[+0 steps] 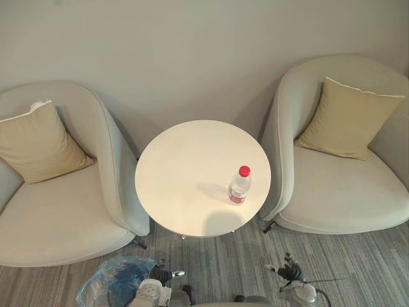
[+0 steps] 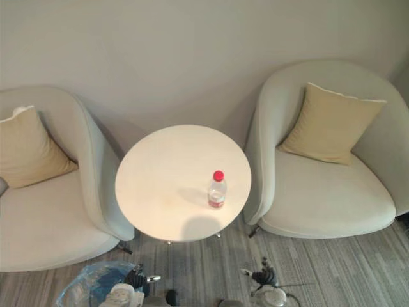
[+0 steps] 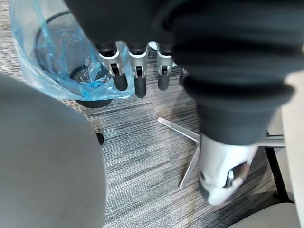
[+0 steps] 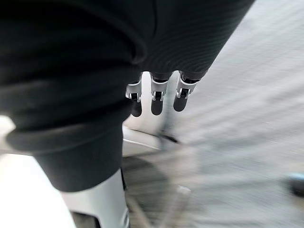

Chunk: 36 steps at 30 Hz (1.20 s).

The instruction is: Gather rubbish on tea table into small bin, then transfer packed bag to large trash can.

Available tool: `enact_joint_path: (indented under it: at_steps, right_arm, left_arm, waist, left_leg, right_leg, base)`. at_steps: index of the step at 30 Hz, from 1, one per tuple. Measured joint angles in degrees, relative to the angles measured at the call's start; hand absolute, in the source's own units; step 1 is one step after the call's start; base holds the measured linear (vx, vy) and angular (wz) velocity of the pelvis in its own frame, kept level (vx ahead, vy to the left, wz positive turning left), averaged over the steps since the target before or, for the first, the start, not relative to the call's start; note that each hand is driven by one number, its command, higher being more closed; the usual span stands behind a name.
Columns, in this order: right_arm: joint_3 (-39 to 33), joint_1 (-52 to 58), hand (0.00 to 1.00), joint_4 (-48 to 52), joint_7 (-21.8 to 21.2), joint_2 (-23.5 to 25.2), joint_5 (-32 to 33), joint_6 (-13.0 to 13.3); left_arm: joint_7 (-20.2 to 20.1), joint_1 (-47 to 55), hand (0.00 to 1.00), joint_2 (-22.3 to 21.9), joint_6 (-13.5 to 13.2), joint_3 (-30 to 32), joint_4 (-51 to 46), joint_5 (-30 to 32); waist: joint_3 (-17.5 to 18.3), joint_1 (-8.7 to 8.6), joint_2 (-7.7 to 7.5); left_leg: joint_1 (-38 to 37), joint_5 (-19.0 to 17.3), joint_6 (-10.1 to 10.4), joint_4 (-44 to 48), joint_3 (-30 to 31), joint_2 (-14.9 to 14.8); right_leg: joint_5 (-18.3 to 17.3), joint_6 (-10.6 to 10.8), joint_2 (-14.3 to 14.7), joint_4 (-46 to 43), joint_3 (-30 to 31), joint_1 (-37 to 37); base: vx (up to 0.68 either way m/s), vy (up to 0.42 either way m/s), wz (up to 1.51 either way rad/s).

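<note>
A clear plastic bottle (image 1: 239, 186) with a red cap and red label stands upright on the round white tea table (image 1: 185, 173), near its front right edge. A small black bin lined with a blue bag (image 1: 114, 280) sits on the carpet in front of the table's left side; its open mouth (image 3: 71, 52) lies just past my left hand's fingers. Low beside the bin, my left hand (image 3: 137, 71) hangs open, holding nothing. My right hand (image 4: 156, 97) hangs open above the carpet in front of the table's right side (image 1: 291, 272), well short of the bottle.
Two pale armchairs flank the table, the left armchair (image 1: 57, 211) and the right armchair (image 1: 339, 192), each with a tan cushion. A plain wall stands behind. The table's thin metal legs (image 3: 190, 156) splay over striped grey carpet.
</note>
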State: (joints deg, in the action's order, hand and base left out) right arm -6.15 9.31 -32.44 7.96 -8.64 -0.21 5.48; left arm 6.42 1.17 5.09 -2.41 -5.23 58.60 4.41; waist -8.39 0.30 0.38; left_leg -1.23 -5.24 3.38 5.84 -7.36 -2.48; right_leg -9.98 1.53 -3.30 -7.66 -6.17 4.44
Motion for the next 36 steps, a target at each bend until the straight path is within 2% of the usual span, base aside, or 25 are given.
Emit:
enact_joint_path:
  at_steps: [2,5,10,14,18,24,36]
  right_arm:
    - [0.13,1.45,0.0,7.85,-0.06,-1.0,-2.53,1.1]
    - [0.41,2.31,0.0,13.73,-0.22,-1.07,-5.39,2.34]
    - [4.25,2.35,0.0,18.5,-0.73,-2.89,-8.93,3.73]
    - [6.08,0.45,0.0,18.71,-0.9,-3.24,-8.93,4.72]
    - [8.73,-2.81,0.0,18.56,-0.79,-3.64,-9.39,4.93]
    - [9.55,-6.83,0.0,17.63,0.29,-3.66,-9.94,4.91]
    - [6.4,-12.98,0.0,12.77,6.54,-2.27,-8.66,3.44]
  left_arm:
    - [-0.09,0.67,0.0,0.49,-0.12,-0.95,-0.86,0.08]
    - [-0.27,0.83,0.0,0.75,-0.37,-1.58,-0.87,0.2]
    - [-0.54,1.02,0.0,0.81,-1.21,-3.62,-1.14,1.43]
    - [-1.13,1.03,0.0,0.67,-2.0,-4.89,-1.15,2.17]
    - [-1.78,0.98,0.0,0.64,-2.21,-5.31,-1.16,2.21]
    - [-1.73,0.94,0.0,0.42,-2.24,-5.29,-1.18,2.18]
    - [-1.54,1.21,0.0,0.16,-2.23,-4.69,-3.52,1.18]
  waist:
    - [0.72,-0.03,-0.47]
    - [1.15,-0.04,-0.95]
    - [1.57,-0.05,-0.64]
    - [1.82,-0.03,-0.22]
    - [1.78,0.0,0.08]
    - [1.3,0.23,0.69]
    - [-0.83,1.06,2.06]
  left_leg:
    - [-0.15,0.37,0.0,-1.04,-0.22,0.07]
    - [-0.27,0.38,-0.02,-1.44,-0.35,0.12]
    - [-0.25,0.51,-0.22,-1.66,-0.19,0.1]
    - [-0.23,0.92,-0.45,-1.89,0.31,0.23]
    - [0.34,3.66,-0.55,-4.98,1.95,0.52]
    - [0.25,5.86,-0.62,-7.37,4.13,0.91]
    - [3.42,7.31,-0.83,-8.48,7.1,1.57]
  right_leg:
    - [0.07,-0.05,0.06,0.14,0.42,-0.47]
    - [0.18,-0.13,0.08,0.7,0.61,-0.36]
    - [1.34,-0.27,0.25,2.42,0.83,0.59]
    - [1.73,-0.28,0.21,3.19,0.54,1.04]
    - [2.52,-0.47,0.25,3.6,-0.85,-0.09]
    - [2.77,-0.24,0.13,3.6,-2.47,-0.51]
    - [2.82,-0.03,-0.21,3.68,-5.21,-2.38]
  base:
    - [0.02,-0.009,-0.08]
    - [0.03,0.0,-0.04]
    - [0.02,0.002,-0.02]
    - [-0.01,-0.004,0.05]
    - [-0.07,-0.016,0.17]
    - [-0.09,-0.006,0.19]
    - [0.0,-0.003,0.13]
